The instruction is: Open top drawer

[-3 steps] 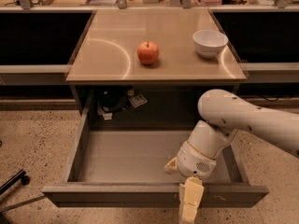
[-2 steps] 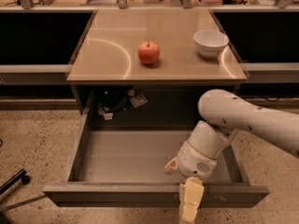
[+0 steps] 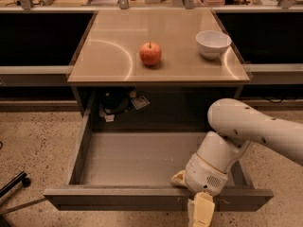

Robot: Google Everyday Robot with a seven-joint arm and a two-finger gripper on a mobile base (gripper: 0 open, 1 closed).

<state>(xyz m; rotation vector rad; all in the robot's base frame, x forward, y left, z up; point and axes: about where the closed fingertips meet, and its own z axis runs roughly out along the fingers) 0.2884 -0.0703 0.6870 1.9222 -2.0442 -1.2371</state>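
your top drawer point(image 3: 118, 198) is under the table top point(image 3: 104, 60), pulled far out toward you. it is grey metal and wide, with a flat front and a shallow tray. your gripper point(image 3: 201, 213) hangs at the drawer's front edge, on the right. it is open. a red apple point(image 3: 150, 54) and a white bowl point(image 3: 213, 43) sit up top.
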